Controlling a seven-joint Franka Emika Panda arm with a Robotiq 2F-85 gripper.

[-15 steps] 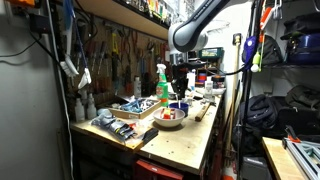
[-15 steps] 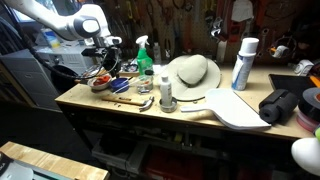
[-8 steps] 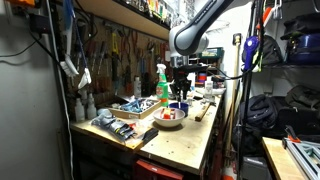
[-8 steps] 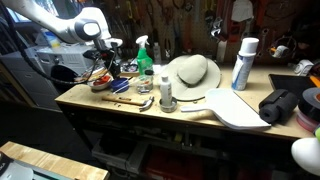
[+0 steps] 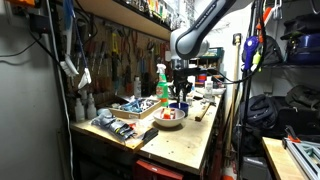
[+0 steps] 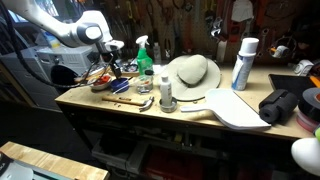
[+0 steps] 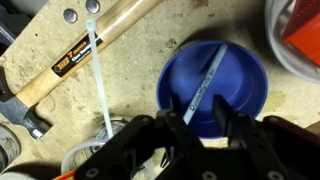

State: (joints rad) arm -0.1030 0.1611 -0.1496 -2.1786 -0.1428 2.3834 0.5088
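Note:
In the wrist view my gripper (image 7: pixel 204 118) is open, its two black fingers (image 7: pixel 177 112) apart just above a round blue dish (image 7: pixel 240 95) on the workbench. A thin white strip with printing (image 7: pixel 207 78) lies slanted in the dish, and its lower end runs into the gap between the fingers; I cannot tell if it touches them. In both exterior views the gripper (image 5: pixel 178 92) (image 6: pixel 108 64) hangs over the cluttered end of the bench, above the blue dish (image 5: pixel 178 106) and beside a white bowl (image 5: pixel 170 118).
A wooden-handled hammer (image 7: pixel 100 42) and a white zip tie (image 7: pixel 101 85) lie left of the dish; an orange-filled container (image 7: pixel 298 30) sits at the top right. Spray bottle (image 6: pixel 144 52), straw hat (image 6: pixel 193 72), white can (image 6: pixel 243 63) and trays of tools (image 5: pixel 135 106) crowd the bench.
The arm has shifted slightly and the gripper has lowered a little toward the dish; nothing else moved.

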